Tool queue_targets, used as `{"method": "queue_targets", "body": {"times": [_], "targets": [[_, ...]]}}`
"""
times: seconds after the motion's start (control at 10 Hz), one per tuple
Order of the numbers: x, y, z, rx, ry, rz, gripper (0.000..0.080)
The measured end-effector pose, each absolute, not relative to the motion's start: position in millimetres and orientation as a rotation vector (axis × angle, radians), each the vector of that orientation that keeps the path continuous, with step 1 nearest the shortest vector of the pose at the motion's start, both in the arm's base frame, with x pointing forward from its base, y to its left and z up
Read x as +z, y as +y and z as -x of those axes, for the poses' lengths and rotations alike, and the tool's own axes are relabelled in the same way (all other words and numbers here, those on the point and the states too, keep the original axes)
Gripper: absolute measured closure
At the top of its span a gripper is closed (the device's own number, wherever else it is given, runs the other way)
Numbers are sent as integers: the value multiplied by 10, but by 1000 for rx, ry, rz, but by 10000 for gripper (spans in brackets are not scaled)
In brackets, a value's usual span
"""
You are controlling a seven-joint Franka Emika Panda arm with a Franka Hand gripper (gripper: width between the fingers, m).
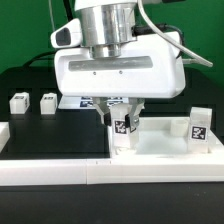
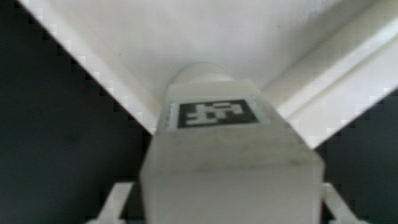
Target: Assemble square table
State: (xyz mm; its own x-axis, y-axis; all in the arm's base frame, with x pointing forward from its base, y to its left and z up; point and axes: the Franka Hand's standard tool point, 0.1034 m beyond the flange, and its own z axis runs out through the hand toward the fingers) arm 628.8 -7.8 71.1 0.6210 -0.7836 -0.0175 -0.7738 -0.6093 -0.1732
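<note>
Gripper [image 1: 121, 113] at centre of exterior view, pointing down; jaws clamped on held leg block [image 1: 122, 127], upright, tag facing camera; block's lower end at corner of square tabletop [image 1: 160, 146]; whether seated, cannot tell. Tabletop lies on black surface [image 1: 60, 132], at 4 o'clock from gripper; second leg block [image 1: 197, 123] upright on tabletop's corner at 3 o'clock; outer loose leg block [image 1: 18, 101] and inner loose leg block [image 1: 48, 101] side by side on surface at 9-10 o'clock, well apart from tabletop. Wrist view: held leg block [image 2: 222, 165], tag readable, over tabletop [image 2: 231, 40] corner rim.
</note>
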Motion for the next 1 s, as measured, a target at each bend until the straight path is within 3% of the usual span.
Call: {"method": "queue_targets", "body": {"times": [0.3, 0.7, 0.9, 1.0], "targets": [[686, -84, -6242, 4, 1914, 2238, 509], [683, -65, -6234, 11, 1896, 2246, 509], [765, 126, -6230, -108, 1427, 2609, 184], [784, 183, -6208, -141, 1246, 2711, 184]]}}
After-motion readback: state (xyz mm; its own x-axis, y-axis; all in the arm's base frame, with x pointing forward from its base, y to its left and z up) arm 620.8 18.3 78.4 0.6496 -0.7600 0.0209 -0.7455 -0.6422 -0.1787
